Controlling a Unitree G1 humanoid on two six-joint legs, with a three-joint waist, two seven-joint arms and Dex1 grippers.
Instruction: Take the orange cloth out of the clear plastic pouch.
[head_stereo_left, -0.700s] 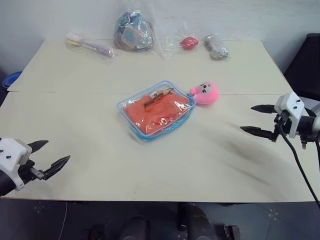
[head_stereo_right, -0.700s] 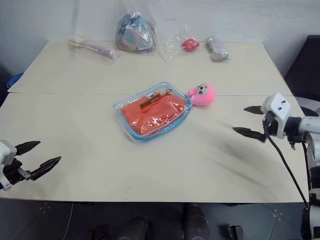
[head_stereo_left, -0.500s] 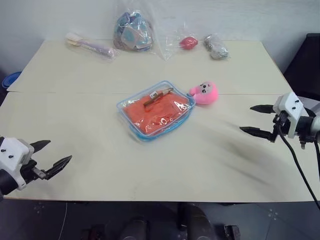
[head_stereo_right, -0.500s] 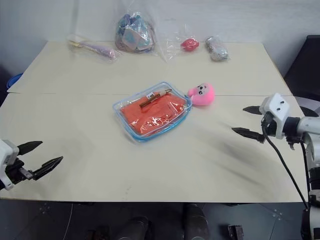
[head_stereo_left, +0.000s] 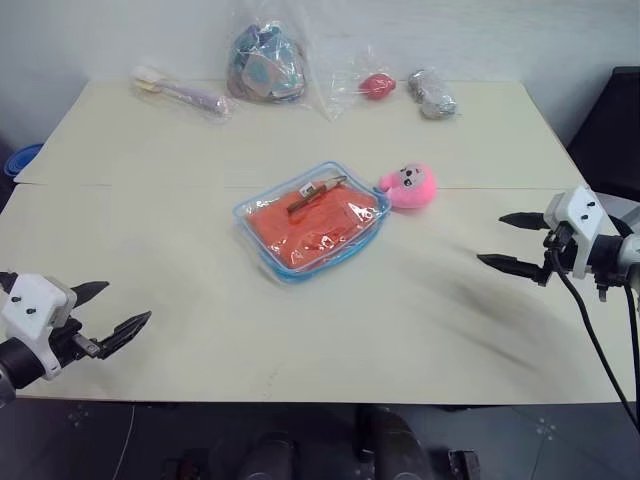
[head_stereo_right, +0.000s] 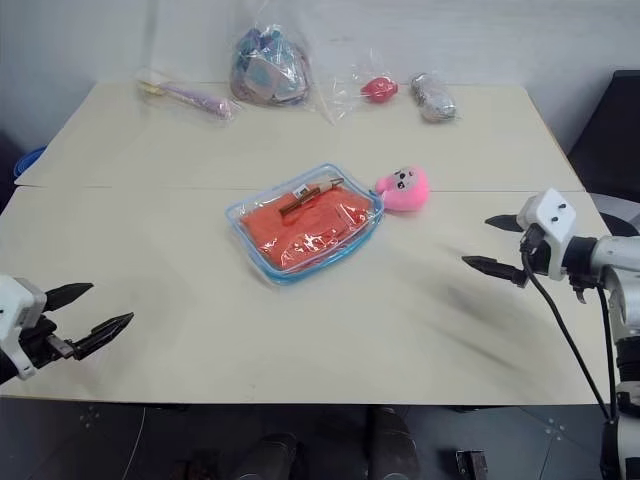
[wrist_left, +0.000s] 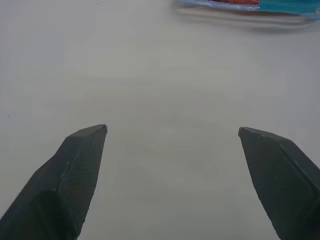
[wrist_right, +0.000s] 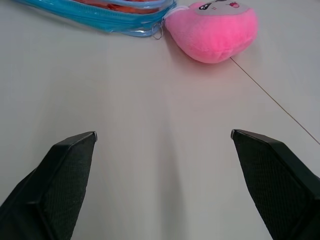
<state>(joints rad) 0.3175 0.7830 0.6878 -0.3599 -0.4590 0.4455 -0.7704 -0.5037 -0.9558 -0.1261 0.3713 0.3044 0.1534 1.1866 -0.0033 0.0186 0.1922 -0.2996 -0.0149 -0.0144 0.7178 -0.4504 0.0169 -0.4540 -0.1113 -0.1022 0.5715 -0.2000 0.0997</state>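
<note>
Two grippers, both spread wide and holding nothing. Left gripper (head_stereo_left: 112, 311) hangs over the near table edge at about 8 o'clock from the clear plastic pouch (head_stereo_left: 312, 218); right gripper (head_stereo_left: 512, 241) sits at about 4 o'clock from it, fingers pointing in toward the table middle. Both well apart from the pouch.

Pouch lies flat mid-table (head_stereo_left: 180, 240), long axis running roughly 8 to 2 o'clock. Orange cloth (head_stereo_left: 310, 226) fills it edge to edge; blue zipper trim appears closed all round, though the slider is too small to make out from the head views. A thin brown stick-like item (head_stereo_left: 318, 193) rests on or in the upper part; cannot tell which. Pink plush toy (wrist_right: 214, 31) touches the pouch's 2 o'clock corner, apparently on a small ring at the zipper end (wrist_right: 157, 34).

Risks, as judged:
- Pouch is light and slick on a smooth top; a one-handed pull on the zipper would likely drag the whole thing rather than open it
- Plush sits right at the zipper end, so the right fingers could close on it instead of the pull
- Pinching through the plastic grabs cloth and film together
</note>
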